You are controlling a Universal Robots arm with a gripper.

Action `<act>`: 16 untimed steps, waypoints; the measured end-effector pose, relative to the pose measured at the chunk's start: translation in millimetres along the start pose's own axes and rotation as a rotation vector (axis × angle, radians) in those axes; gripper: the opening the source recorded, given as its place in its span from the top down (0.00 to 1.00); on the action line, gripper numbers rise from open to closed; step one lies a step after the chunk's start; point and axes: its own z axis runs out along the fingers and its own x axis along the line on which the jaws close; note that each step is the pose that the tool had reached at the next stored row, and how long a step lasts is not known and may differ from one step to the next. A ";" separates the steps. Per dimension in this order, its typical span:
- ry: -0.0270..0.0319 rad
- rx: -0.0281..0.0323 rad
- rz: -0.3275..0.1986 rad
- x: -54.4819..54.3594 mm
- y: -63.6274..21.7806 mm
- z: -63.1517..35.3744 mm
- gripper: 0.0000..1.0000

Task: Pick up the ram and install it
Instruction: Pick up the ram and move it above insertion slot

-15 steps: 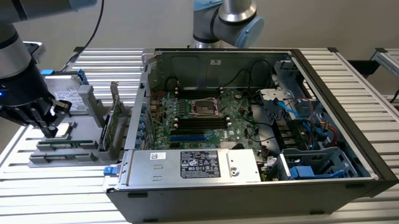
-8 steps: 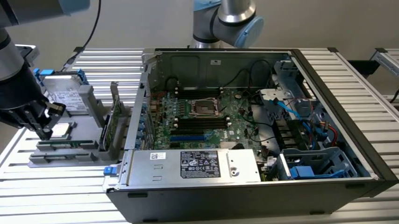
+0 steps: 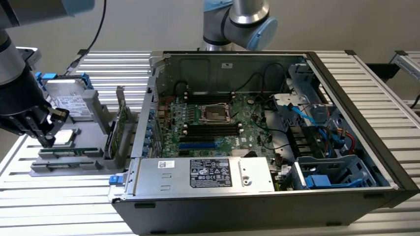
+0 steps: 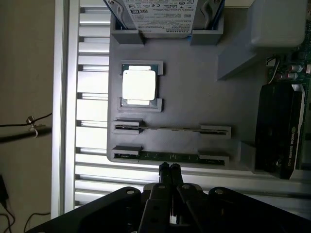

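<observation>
Pincer is hanging over the gray tray, its two fingers pressing together with nothing between them. In the wrist view the tips are sitting at the tray's outer edge, just beside the ram; whether they are touching it cannot be told.

The ram is lying on edge in the tray's outermost pair of slotted holders, running along that edge. A second stick is resting in the next pair of holders, one row further into the tray and parallel to the ram. Further in again, a square silver processor chip is sitting in its own recess, and a hard drive is standing at the tray's far end. A dark expansion card is standing in a bracket along the tray's side.

The tray is lying on the slatted metal counter. In the exterior view, an open computer case is lying just beside the tray, on the tray's card side, with its motherboard facing up.
</observation>
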 end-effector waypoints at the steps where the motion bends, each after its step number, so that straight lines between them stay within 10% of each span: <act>1: 0.0000 0.0000 0.000 0.0 0.0 0.0 0.90; 16: 0.0042 0.0199 -0.224 0.2 0.8 0.1 0.90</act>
